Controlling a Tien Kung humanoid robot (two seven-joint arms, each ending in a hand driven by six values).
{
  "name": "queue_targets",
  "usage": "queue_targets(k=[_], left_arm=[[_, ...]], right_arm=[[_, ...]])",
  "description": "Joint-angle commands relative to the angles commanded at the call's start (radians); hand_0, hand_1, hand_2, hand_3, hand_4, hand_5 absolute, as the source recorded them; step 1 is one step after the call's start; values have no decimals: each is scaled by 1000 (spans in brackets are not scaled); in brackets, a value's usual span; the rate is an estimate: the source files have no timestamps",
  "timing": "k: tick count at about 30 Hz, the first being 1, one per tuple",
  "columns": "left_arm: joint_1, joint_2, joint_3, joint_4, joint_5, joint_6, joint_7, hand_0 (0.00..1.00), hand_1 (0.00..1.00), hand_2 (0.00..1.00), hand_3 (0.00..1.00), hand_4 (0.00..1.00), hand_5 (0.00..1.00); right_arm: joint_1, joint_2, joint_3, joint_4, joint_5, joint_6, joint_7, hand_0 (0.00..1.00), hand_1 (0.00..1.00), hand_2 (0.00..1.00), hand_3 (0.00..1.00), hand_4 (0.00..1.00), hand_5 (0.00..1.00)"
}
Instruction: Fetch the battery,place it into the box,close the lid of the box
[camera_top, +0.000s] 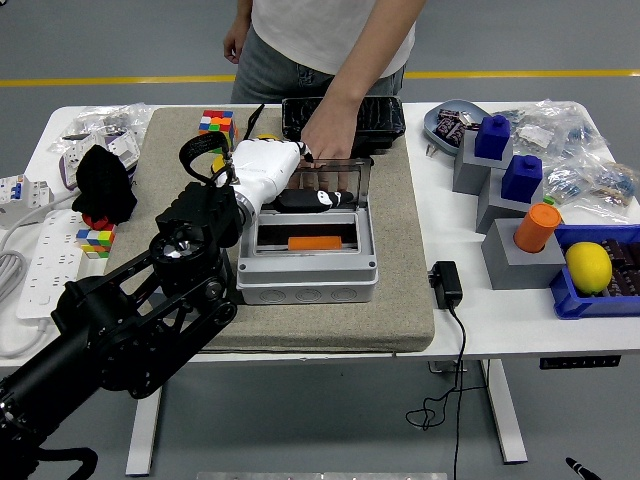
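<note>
Currently we log: battery (315, 242) inside box (306, 265), long axis left-right. Left hand (290, 180) just behind it, fingers (325, 198) extended onto raised lid (335, 178), gripping nothing. Person's hand (318, 152) touches lid's far edge. Right hand unseen.

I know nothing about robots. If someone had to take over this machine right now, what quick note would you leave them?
Left robot hand: on the raised clear lid of the grey box, fingers against it.
Right robot hand: out of sight.
A person's hand also rests at the lid's far edge.
Done: the orange battery lies inside the box.
Left: swing the lid down until the box is shut, minding the person's hand.
</note>
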Motion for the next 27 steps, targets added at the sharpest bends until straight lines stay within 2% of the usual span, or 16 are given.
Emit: queue_targets(k=[5,6,15,27], left_arm=[[5,5,9,-28,0,-13,13,591,757,758,768,998,998],[6,6,12,-35,0,-17,16,503,708,736,766,998,998],[18,24,62,-105,-22,-47,37,477,701,733,765,998,998],[31,41,134,-127,-68,-73,37,457,695,731,764,998,998]], right_arm=[[0,0,0,0,-1,0,0,811,721,715,732,998,941],[0,0,0,0,-1,0,0,811,721,715,732,998,942],[-3,0,1,0,-3,1,0,811,721,715,733,998,941],[-2,0,3,0,-2,0,-1,811,721,715,732,998,942]])
